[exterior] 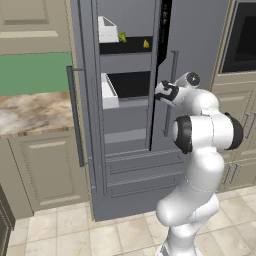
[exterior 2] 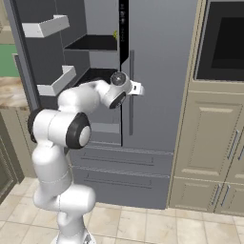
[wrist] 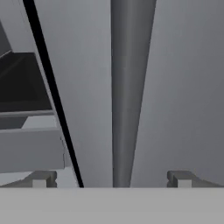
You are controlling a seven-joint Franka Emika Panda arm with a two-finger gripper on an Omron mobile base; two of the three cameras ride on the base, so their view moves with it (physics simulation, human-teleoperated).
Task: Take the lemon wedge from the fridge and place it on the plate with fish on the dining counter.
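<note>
The grey fridge (exterior: 130, 165) stands with its left door swung open and its right door closed. On an upper shelf inside lies the tiny yellow lemon wedge (exterior: 146, 44). My gripper (exterior: 160, 92) is well below that shelf, at the closed right door. It is open, and the door's long vertical bar handle (wrist: 131, 87) runs up between its two fingertips (wrist: 181, 178) without touching them. In the right base view the gripper (exterior 2: 137, 88) sits against that handle (exterior 2: 131, 109). The plate, the fish and the dining counter are out of view.
A small yellow-green item (exterior: 122, 36) lies left of the wedge on the same shelf. White bins (exterior: 109, 92) line the open left door, whose bar handle (exterior: 75, 115) juts out. A marble worktop (exterior: 30, 112) lies left; a wall oven (exterior 2: 221, 43) and beige cabinets (exterior 2: 209, 143) stand right.
</note>
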